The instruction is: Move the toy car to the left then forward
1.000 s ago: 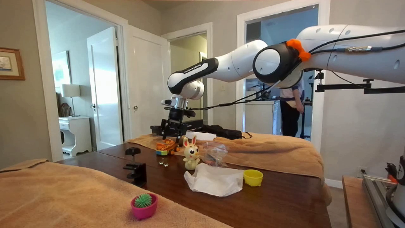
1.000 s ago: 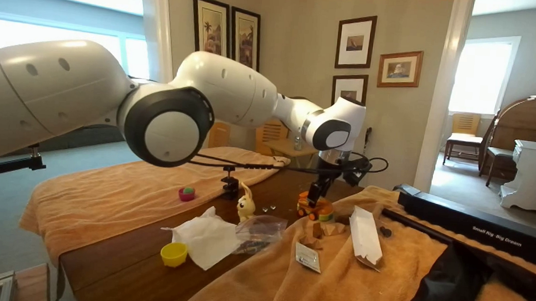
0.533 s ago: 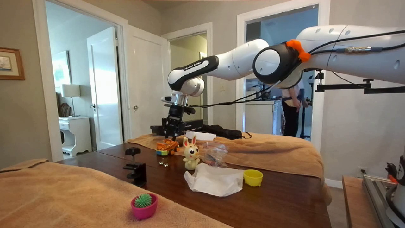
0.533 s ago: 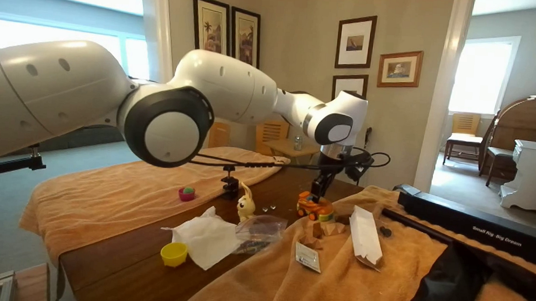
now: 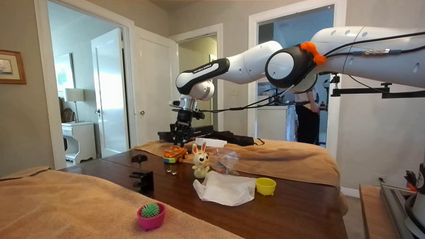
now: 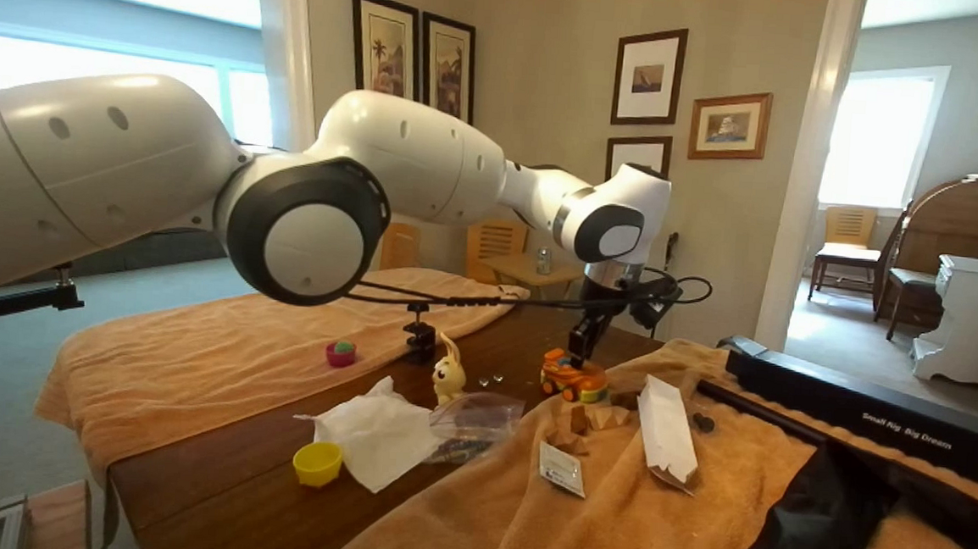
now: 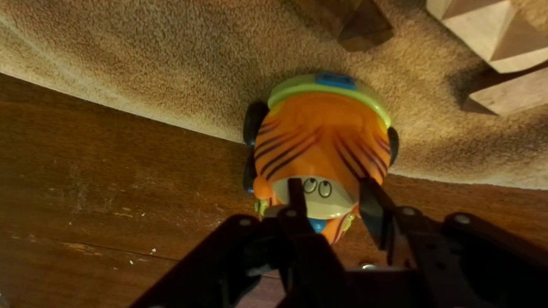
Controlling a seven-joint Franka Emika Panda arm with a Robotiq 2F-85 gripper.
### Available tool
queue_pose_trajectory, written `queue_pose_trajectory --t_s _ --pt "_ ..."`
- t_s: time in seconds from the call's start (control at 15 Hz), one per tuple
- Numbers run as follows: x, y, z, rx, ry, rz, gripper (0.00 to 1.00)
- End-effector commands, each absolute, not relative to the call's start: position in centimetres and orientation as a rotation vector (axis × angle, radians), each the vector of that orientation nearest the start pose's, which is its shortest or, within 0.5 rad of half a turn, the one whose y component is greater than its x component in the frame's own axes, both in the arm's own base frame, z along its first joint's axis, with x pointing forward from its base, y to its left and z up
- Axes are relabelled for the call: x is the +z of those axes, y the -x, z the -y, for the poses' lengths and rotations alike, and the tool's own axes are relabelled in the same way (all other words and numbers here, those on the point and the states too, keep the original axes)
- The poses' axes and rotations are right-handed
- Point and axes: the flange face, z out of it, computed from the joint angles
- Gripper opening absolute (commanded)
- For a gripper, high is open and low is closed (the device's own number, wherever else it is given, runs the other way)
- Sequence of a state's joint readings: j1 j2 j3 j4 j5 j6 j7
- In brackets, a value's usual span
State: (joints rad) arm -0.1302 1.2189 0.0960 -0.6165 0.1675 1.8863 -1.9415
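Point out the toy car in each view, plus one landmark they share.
In an exterior view: toy car, left of centre, lower half.
In an exterior view: toy car, right of centre, lower half.
In the wrist view: toy car, just right of centre.
Shared landmark: tan towel, its edge at the car.

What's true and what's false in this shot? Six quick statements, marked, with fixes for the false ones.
1. The car is mostly orange. True.
2. The pincer is fully shut. False: it is open, over the car.
3. The rabbit lies on its side. False: it is upright.
4. The green ball is in the pink bowl. True.
5. The yellow bowl stands on a towel. False: it stands directly on the table.
6. The white paper lies beside the yellow bowl. True.
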Motion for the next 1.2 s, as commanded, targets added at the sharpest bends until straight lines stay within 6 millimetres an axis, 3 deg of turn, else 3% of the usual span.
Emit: queue_pose_trajectory --t_s 0.0,0.2,0.33,1.13 --pt "24.8 -81.2 5.1 0.361 -1.957 -2.519 0.71" --pt "25.2 -81.2 4.9 0.354 -1.936 -2.522 0.93" --pt "24.9 -81.2 5.3 0.345 -1.941 -2.521 1.00" --pt "22.0 -80.7 6.5 0.308 -1.985 -2.529 1.00"
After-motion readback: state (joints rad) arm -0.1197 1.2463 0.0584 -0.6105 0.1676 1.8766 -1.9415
